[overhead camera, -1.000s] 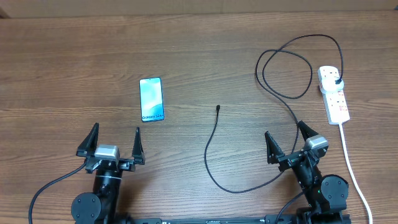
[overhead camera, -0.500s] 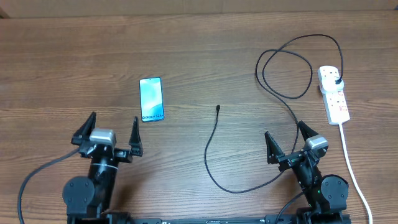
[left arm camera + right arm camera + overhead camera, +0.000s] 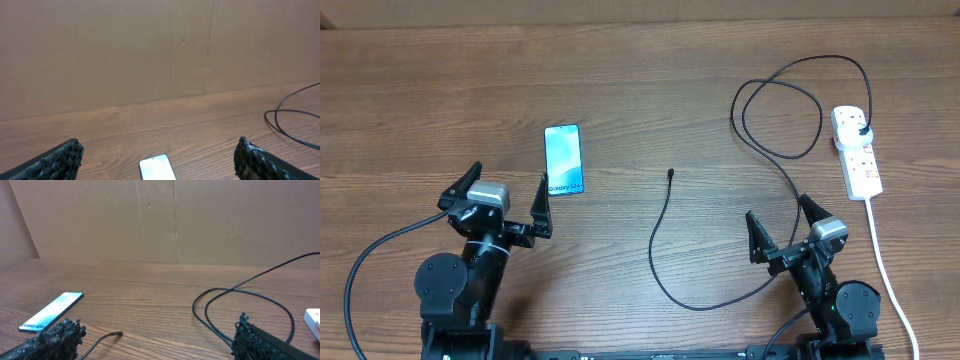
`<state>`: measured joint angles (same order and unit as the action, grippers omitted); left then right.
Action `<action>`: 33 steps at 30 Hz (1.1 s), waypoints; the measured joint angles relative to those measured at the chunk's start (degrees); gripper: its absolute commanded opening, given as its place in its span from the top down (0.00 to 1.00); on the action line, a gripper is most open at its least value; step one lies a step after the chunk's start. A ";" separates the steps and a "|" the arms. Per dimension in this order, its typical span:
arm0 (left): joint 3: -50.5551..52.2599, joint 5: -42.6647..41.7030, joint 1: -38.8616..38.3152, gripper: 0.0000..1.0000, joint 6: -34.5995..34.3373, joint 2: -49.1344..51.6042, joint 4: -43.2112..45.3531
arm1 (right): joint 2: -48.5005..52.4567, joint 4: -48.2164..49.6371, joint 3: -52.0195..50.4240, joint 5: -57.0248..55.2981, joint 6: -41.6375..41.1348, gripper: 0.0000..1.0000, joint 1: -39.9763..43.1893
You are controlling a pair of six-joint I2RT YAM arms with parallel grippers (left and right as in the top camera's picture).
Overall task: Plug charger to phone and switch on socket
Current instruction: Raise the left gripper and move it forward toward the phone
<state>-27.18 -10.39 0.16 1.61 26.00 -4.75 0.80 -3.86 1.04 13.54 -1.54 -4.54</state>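
The phone (image 3: 564, 159) lies flat on the wooden table with its light blue screen lit; it also shows in the left wrist view (image 3: 157, 167) and the right wrist view (image 3: 51, 311). The black charger cable (image 3: 667, 265) curves across the table, its connector tip (image 3: 671, 173) lying free right of the phone, also in the right wrist view (image 3: 117, 334). Its plug sits in the white socket strip (image 3: 857, 151) at the far right. My left gripper (image 3: 504, 197) is open and empty just in front of the phone. My right gripper (image 3: 783, 228) is open and empty beside the cable.
The strip's thick white cord (image 3: 890, 277) runs down the right side past the right arm. The charger cable makes loops (image 3: 778, 120) at the back right. A brown cardboard wall (image 3: 160, 50) stands behind the table.
My left gripper has moved forward toward the phone and turned slightly right. The right arm, cable and phone have not moved.
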 measured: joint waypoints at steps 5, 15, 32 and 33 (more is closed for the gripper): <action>-0.11 -0.55 0.00 0.01 0.00 0.00 -1.77 | 0.00 0.00 0.00 0.00 0.00 0.00 0.00; -0.15 -0.55 0.00 0.00 0.00 0.00 -2.38 | 0.00 -0.02 0.00 -0.02 0.00 0.00 0.00; -0.20 -0.61 0.00 0.00 0.00 0.00 -3.08 | 0.00 -0.02 0.00 -0.02 0.02 0.00 0.02; -0.20 -0.74 0.00 0.01 -0.04 0.00 -3.21 | 0.00 -0.02 0.00 0.00 0.02 0.00 0.00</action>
<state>-27.38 -11.14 0.16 1.56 26.00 -7.97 0.80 -3.88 1.04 13.54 -1.52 -4.54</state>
